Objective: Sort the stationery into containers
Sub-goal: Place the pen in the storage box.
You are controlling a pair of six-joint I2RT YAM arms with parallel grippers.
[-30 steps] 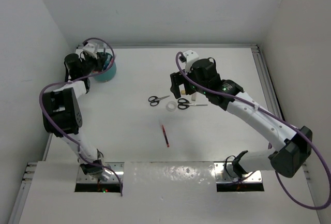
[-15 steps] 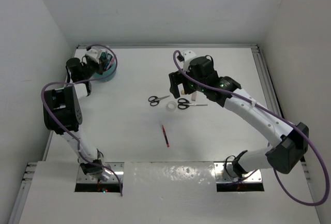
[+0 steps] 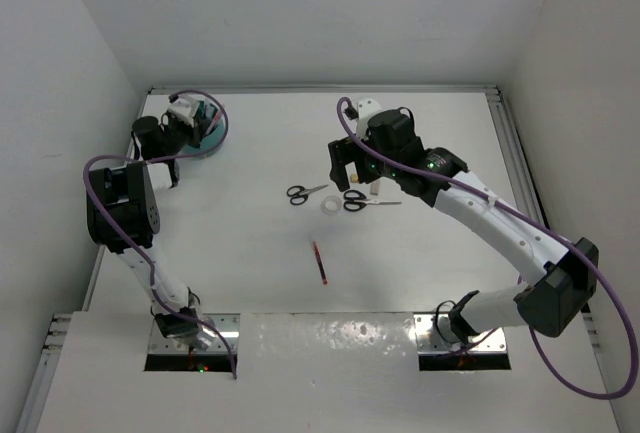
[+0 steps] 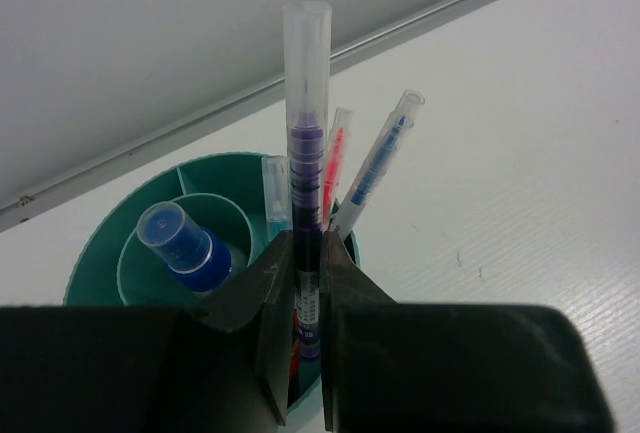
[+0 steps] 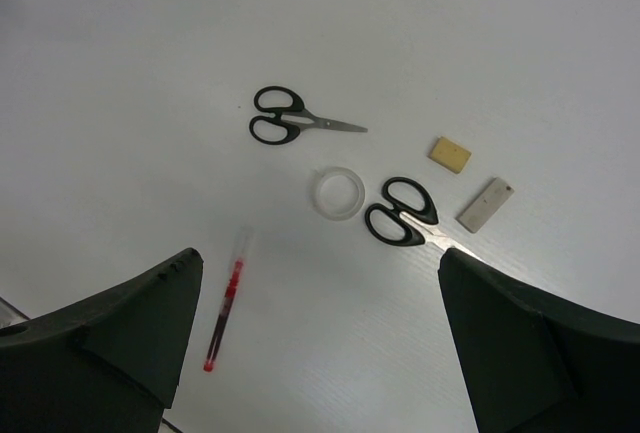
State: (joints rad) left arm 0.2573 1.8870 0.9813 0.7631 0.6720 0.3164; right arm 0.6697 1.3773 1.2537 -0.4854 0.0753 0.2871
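Left gripper (image 4: 305, 283) pinches clear pen (image 4: 306, 103), upright over teal organiser (image 4: 100, 243) at table's 10 o'clock. Right gripper (image 5: 318, 253) spread wide above tape roll (image 5: 337, 193). In the right wrist view, scissors (image 5: 285, 123) at its 11 o'clock, second scissors (image 5: 400, 215) at 4, red pen (image 5: 226, 313) at 7.

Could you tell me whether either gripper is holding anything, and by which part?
The left gripper is shut on a clear pen with dark ink, pinching its barrel, over the teal organiser. The right gripper is open and holds nothing.
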